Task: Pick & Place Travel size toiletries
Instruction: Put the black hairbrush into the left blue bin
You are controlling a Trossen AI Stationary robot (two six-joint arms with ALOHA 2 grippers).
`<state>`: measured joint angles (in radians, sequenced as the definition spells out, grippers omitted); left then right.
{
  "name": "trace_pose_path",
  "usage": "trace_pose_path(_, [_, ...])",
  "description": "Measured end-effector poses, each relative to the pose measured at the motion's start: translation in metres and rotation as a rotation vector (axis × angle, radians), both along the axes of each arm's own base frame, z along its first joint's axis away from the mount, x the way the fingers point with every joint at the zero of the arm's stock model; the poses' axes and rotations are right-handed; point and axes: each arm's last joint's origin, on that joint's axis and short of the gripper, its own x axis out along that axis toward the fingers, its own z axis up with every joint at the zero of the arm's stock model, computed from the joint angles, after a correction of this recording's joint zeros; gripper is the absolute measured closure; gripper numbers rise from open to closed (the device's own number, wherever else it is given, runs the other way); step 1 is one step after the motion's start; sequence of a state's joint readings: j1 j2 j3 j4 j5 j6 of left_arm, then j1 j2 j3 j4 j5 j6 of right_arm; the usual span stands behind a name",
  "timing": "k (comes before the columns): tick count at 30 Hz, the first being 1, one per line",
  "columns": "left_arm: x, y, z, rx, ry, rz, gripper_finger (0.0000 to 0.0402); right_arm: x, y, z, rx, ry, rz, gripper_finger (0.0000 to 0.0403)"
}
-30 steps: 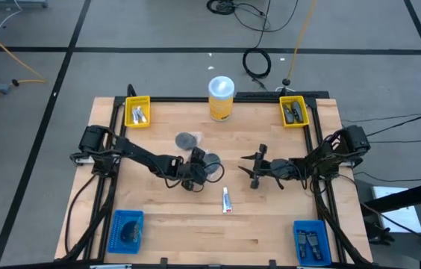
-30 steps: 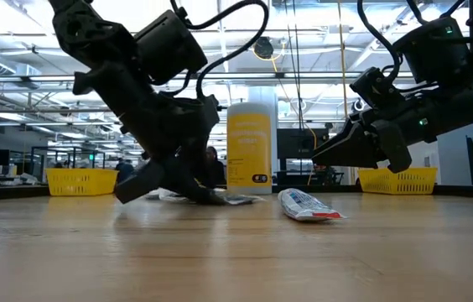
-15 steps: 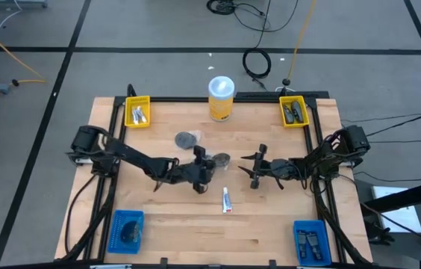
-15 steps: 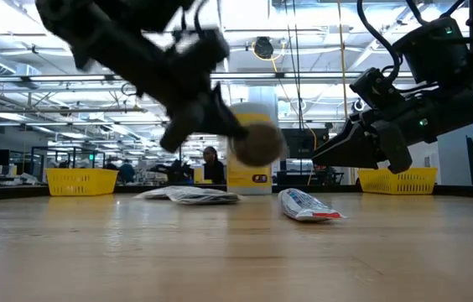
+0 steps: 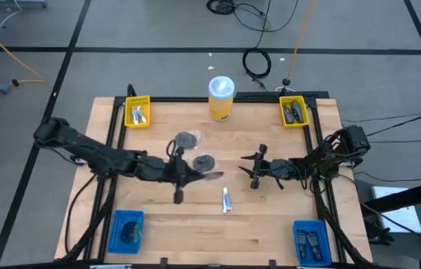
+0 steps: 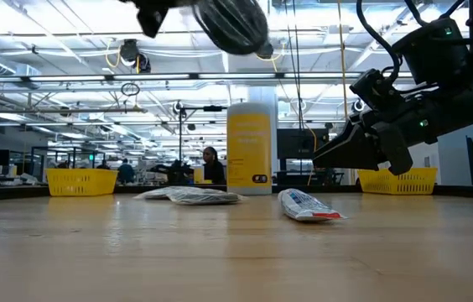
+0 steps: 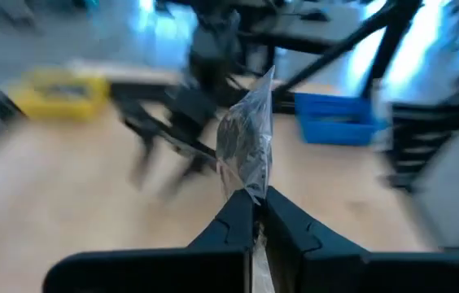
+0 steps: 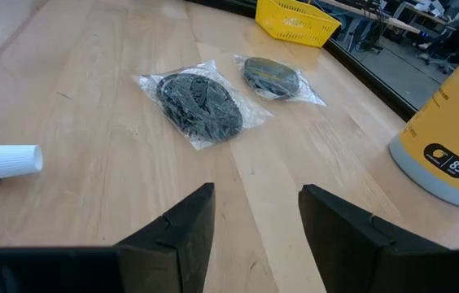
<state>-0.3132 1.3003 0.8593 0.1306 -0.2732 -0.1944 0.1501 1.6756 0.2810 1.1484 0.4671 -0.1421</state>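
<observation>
My left gripper (image 5: 195, 174) is raised high over the table's middle and is shut on a dark round disc in a clear wrapper (image 6: 232, 21), (image 7: 246, 150). Two more wrapped discs lie flat on the table (image 8: 199, 102), (image 8: 270, 75); the high view shows them too (image 5: 204, 162), (image 5: 186, 139). A small white tube with a red end (image 5: 226, 200), (image 6: 308, 205), (image 8: 2, 159) lies toward the near side. My right gripper (image 5: 254, 168), (image 8: 254, 212) hovers open, right of the discs, above the table (image 6: 329, 151). My left gripper pinches the disc's clear wrapper at its edge (image 7: 251, 194) between the two fingers. The fingers lie about level and point toward the table's right. The disc stands out beyond the fingertips, edge-on in the wrist view, lifted clear of the table.
A big yellow canister with a white lid (image 5: 221, 97), (image 6: 249, 147) stands at the far edge. Yellow bins sit at the far corners (image 5: 137, 112), (image 5: 294, 112) and blue bins at the near corners (image 5: 127, 228), (image 5: 309, 239). Bare wood lies along the near side.
My left gripper has risen from the table surface with the wrapped disc, from pointing down at the table to lying about level high above it. The disc has gone from lying on the wood to being lifted clear.
</observation>
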Motion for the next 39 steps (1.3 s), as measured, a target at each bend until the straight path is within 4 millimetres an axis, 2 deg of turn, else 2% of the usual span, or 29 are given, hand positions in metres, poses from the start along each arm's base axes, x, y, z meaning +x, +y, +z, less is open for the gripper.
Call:
trace_pose_path(4, [-0.019,-0.007,0.001,-0.215,0.145,-0.128,0.0397,0.0,0.0,0.0,0.0,-0.001,0.0,0.0232])
trace_pose_path(8, [-0.04,-0.012,-0.005,-0.429,0.386,-0.205,0.0394,0.0,0.0,0.001,0.001,-0.006,0.0,0.0232])
trace_pose_path(14, [-0.077,-0.024,-0.013,-0.832,0.858,-0.138,0.0398,0.0,0.0,0.001,0.001,-0.006,0.0,0.0232])
trace_pose_path(17, [-0.094,-0.031,-0.012,-0.936,1.019,-0.073,0.0396,0.0,0.0,0.001,0.001,-0.006,0.0,0.0232])
trace_pose_path(23, [-0.12,-0.043,-0.007,-0.978,1.145,-0.024,0.0398,0.0,0.0,0.001,0.001,-0.006,0.0,0.0232])
trace_pose_path(28, [-0.133,-0.045,-0.012,-0.915,1.217,0.038,0.0398,0.0,0.0,0.0,0.001,-0.003,0.0,0.0232])
trace_pose_path(39, [-0.132,-0.039,-0.018,-0.826,1.177,0.051,0.0398,0.0,0.0,0.0,0.0,-0.003,0.0,0.0232])
